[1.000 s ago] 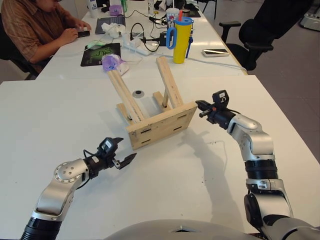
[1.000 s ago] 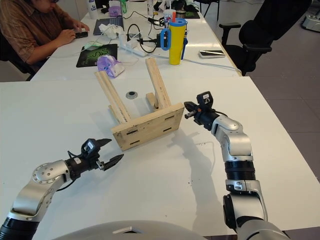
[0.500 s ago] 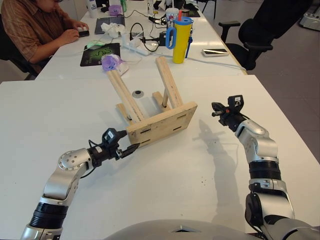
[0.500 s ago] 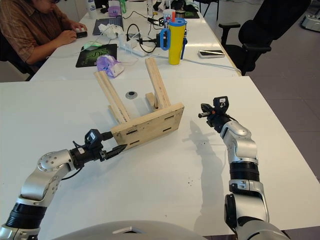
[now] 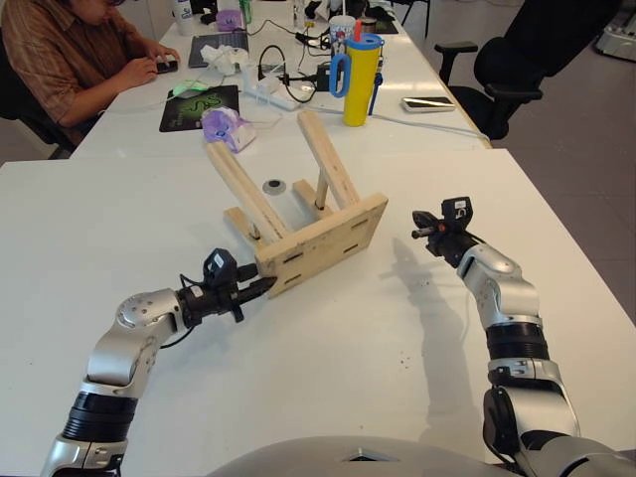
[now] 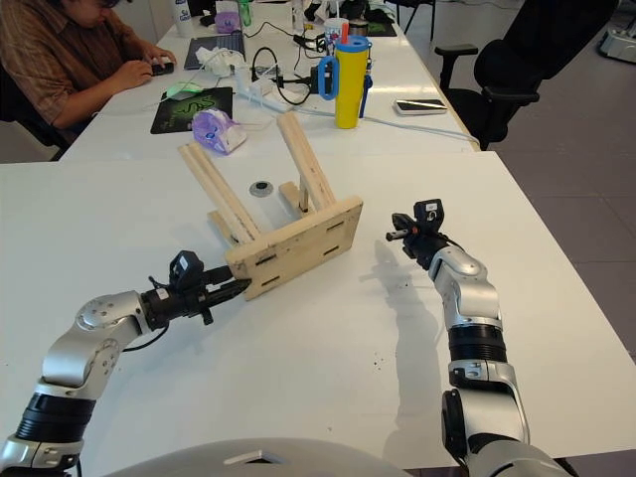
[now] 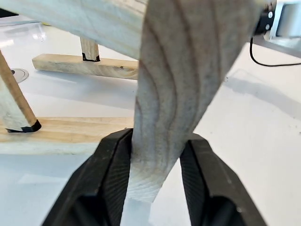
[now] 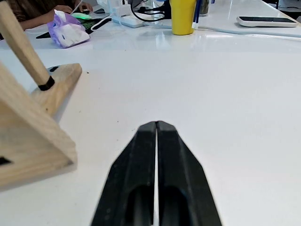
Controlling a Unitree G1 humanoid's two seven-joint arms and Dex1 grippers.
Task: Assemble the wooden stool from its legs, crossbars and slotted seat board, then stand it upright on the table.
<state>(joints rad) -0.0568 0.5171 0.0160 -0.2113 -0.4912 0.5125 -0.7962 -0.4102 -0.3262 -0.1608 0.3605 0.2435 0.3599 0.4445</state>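
- Wood stool (image 5: 308, 211), assembled, lying on its side mid white table (image 5: 328, 388); slotted seat board (image 5: 328, 241) stands on edge, legs slope away twd far side.
- L gripper (image 5: 261, 286): fingers (image 7: 113, 175) pinching the seat board's lower near corner. Wrist view gives wood grain close up, rest of stool only partly in view.
- R gripper (image 8: 156, 127): jaws pressed together, near the board's right end, not touching.
- Yellow bottle (image 5: 360, 75) and dark mat (image 5: 202, 107) behind; mat print too small to read.

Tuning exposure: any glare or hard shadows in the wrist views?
Right wrist view: the glossy table shows bright reflections near the yellow bottle. Left wrist view: a soft grey shadow lies on the table past the stool held in the left gripper.
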